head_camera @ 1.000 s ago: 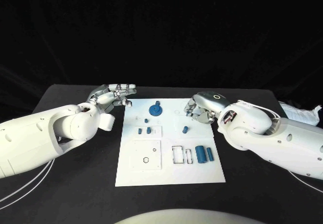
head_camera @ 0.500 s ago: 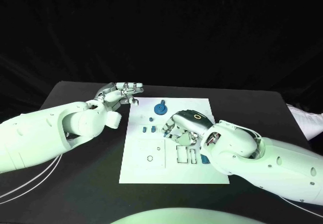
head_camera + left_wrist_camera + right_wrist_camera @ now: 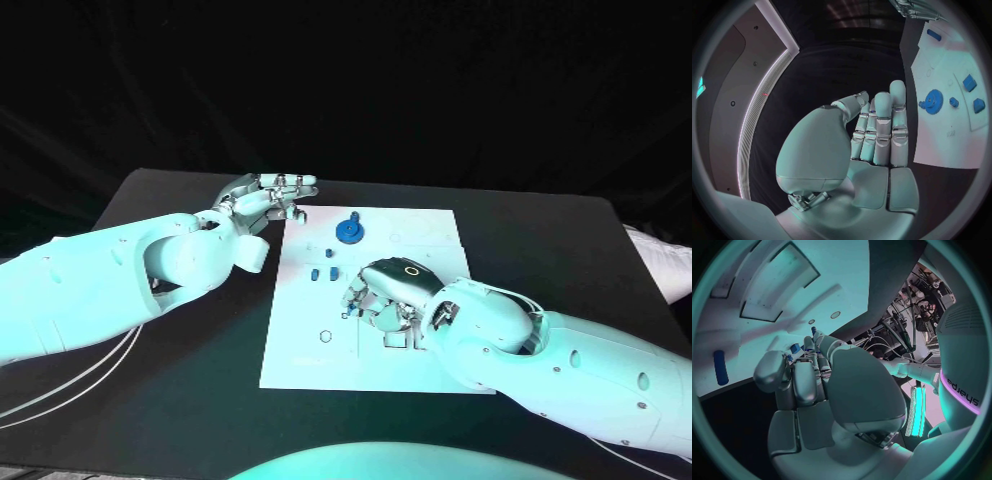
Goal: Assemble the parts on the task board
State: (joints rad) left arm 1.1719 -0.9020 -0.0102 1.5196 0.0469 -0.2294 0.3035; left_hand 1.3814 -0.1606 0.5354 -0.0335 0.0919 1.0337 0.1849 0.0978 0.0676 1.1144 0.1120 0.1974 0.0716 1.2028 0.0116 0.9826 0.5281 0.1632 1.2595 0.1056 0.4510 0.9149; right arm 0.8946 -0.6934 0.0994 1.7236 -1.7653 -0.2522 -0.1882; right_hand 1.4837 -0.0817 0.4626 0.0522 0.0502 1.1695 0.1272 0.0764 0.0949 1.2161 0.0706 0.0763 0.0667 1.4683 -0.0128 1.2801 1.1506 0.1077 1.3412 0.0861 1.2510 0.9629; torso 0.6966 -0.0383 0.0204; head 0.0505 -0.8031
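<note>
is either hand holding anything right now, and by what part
The left hand holds nothing, fingers straight beside the task board. The right hand curls down over the board; whether it grips a part cannot be told.

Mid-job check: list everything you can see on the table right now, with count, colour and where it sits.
Table: one, black, under everything.
Task board: one, white, flat in the middle of the table.
Gear-shaped part: one, blue, at the far end of the board.
Small parts: at least two, blue, side by side on the board nearer than the gear; others may lie hidden under the right hand.
Hexagonal hole: one, dark-rimmed, in the board's near left panel.
Cloth: one, white, at the table's right edge.
Left hand: silver, fingers straight and together, holding nothing, beside the board's far left corner.
Right hand: silver, fingers curled down over the board's middle; whether it holds a part cannot be told.
</note>
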